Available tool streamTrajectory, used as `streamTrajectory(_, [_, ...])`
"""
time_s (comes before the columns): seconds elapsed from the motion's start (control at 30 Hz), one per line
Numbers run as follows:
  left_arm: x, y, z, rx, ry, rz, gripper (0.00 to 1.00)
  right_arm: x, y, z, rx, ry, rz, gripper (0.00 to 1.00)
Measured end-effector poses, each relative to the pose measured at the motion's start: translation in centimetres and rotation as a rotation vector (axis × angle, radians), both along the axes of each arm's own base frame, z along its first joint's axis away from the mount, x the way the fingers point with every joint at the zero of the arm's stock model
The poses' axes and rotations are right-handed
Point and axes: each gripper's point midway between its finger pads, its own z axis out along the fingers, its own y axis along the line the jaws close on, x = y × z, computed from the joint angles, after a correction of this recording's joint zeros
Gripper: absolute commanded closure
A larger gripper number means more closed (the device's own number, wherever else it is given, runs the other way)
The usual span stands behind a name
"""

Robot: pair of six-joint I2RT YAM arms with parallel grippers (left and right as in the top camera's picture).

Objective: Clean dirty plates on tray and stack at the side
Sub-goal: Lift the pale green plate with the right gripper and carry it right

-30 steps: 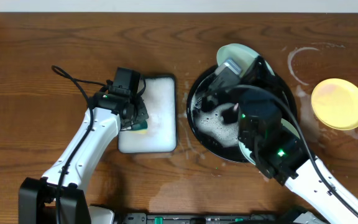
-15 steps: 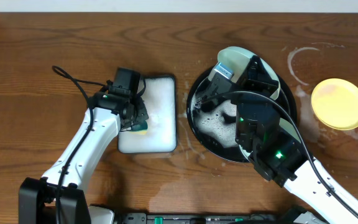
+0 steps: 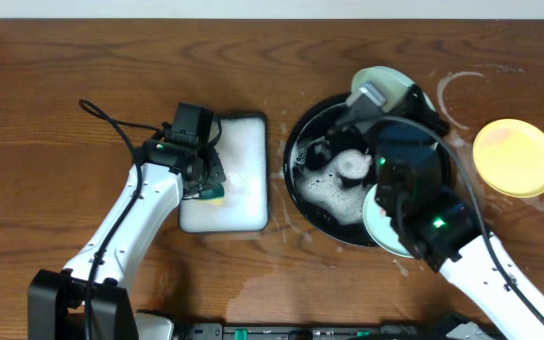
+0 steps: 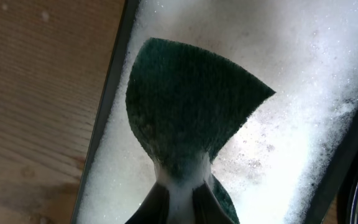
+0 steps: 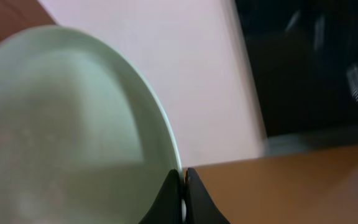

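Mint plate (image 5: 73, 124), pinched by its rim in my right gripper (image 5: 183, 180) at the far edge of the black tray (image 3: 291, 161), is largely hidden overhead by that arm (image 3: 442, 227). My left gripper (image 4: 182, 190) clenches the green sponge (image 4: 185, 106).

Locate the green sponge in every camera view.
Overhead: sponge left of centre, at the foam tray's left edge.
Left wrist: centre frame, pinched by the left fingers.
Right wrist: not in it.
Shared landmark: the foam tray, in overhead and left wrist.
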Motion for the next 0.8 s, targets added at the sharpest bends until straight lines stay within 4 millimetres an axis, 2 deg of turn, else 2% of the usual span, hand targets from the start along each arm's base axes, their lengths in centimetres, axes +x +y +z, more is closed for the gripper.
streamTrajectory(0.17, [-0.2,0.0,-0.1,0.001,0.009,0.000,0.92,1.1,-4.3,-4.2,0.207,0.117,-0.086,0.99])
streamTrajectory(0.23, [-0.4,0.1,-0.1,0.003,0.015,0.000,0.92,1.4,-5.7,-4.8,0.304,0.105,-0.147,0.99])
streamTrajectory(0.37, [-0.5,0.1,-0.1,0.004,0.020,0.000,0.92,1.8,-6.7,-4.7,0.504,0.039,-0.211,0.99])
streamTrajectory(0.5, [-0.5,0.1,-0.1,0.004,0.022,0.000,0.92,1.5,-8.8,-6.9,0.661,0.086,-0.291,0.99])
streamTrajectory(0.6, [-0.6,0.1,-0.2,0.005,0.025,0.000,0.92,0.7,-11.8,-9.0,0.819,0.104,-0.440,0.99])
streamTrajectory(0.8, [-0.6,0.1,-0.2,0.005,0.025,0.000,0.92,-1.2,-18.6,-11.4,1.147,0.054,-0.692,0.99])
